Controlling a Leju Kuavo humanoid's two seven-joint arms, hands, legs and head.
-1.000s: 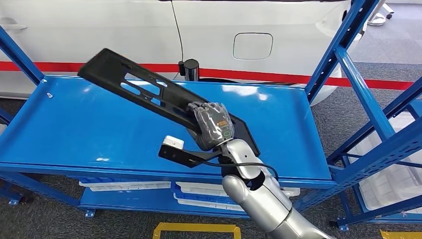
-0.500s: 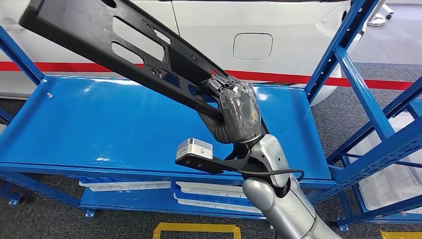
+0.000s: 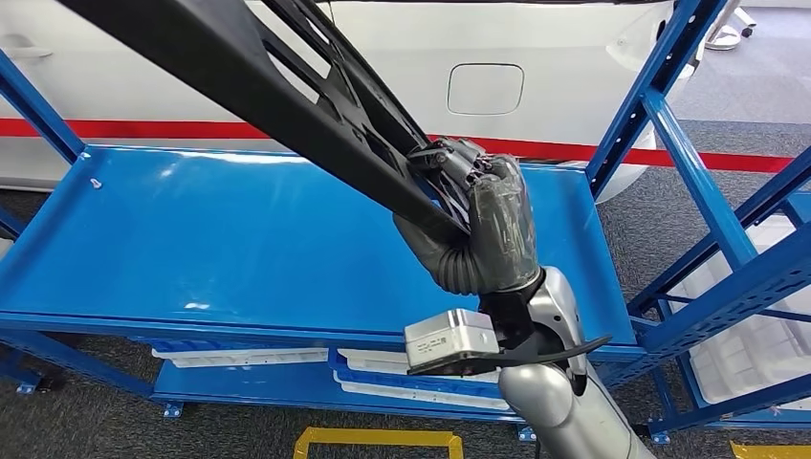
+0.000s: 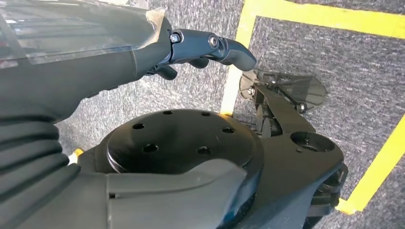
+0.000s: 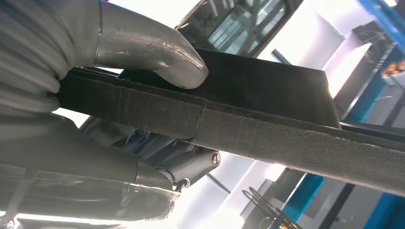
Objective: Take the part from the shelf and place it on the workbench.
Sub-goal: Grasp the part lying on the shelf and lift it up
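The right hand (image 3: 478, 225) grips the part (image 3: 287, 91), a long black slotted plastic panel, near one end, thumb (image 5: 157, 52) on one face and fingers (image 5: 157, 152) curled under the other. The part is clear of the blue shelf (image 3: 191, 249), slanting up beyond the head view's top edge. It appears rigid and fairly light, but the end grip leaves a long overhang, so leverage at the wrist is likely. The left hand (image 4: 143, 52) hangs over the floor, fingers open and nearly straight, holding nothing.
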